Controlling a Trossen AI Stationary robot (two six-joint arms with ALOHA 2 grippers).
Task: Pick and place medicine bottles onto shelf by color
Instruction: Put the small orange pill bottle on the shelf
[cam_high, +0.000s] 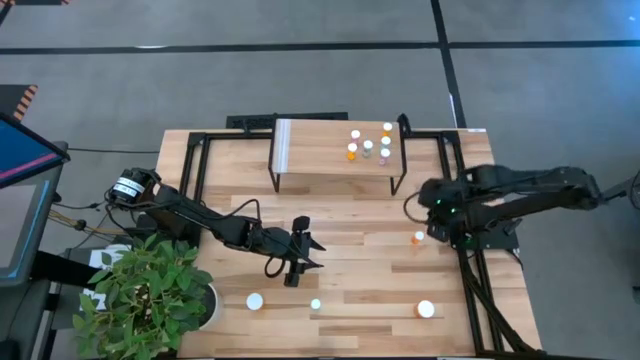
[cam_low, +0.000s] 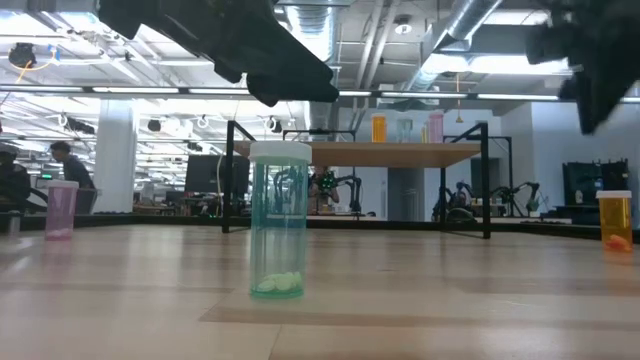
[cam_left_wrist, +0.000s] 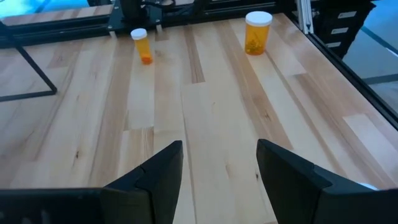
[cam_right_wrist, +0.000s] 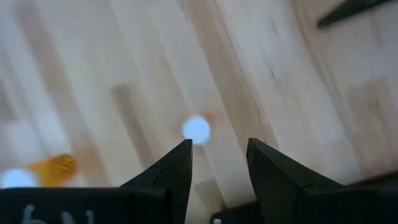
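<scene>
The shelf (cam_high: 335, 150) stands at the table's far side and carries several small bottles (cam_high: 368, 145) at its right end. On the table stand a small orange bottle (cam_high: 418, 238), a larger orange bottle (cam_high: 426, 310), a green bottle (cam_low: 278, 220) and a pink bottle (cam_low: 60, 208). My right gripper (cam_right_wrist: 217, 155) is open and points steeply down, with the small orange bottle's white cap (cam_right_wrist: 196, 129) just beyond its fingertips. My left gripper (cam_left_wrist: 219, 168) is open above the table's middle with nothing between its fingers, facing both orange bottles (cam_left_wrist: 142, 45) (cam_left_wrist: 257, 32).
A potted plant (cam_high: 150, 290) stands at the near left corner. The shelf's thin black legs (cam_high: 398, 175) reach down to the table. A black frame (cam_high: 480, 290) runs along the table's right edge. Bare wood (cam_high: 360, 260) lies between the two grippers.
</scene>
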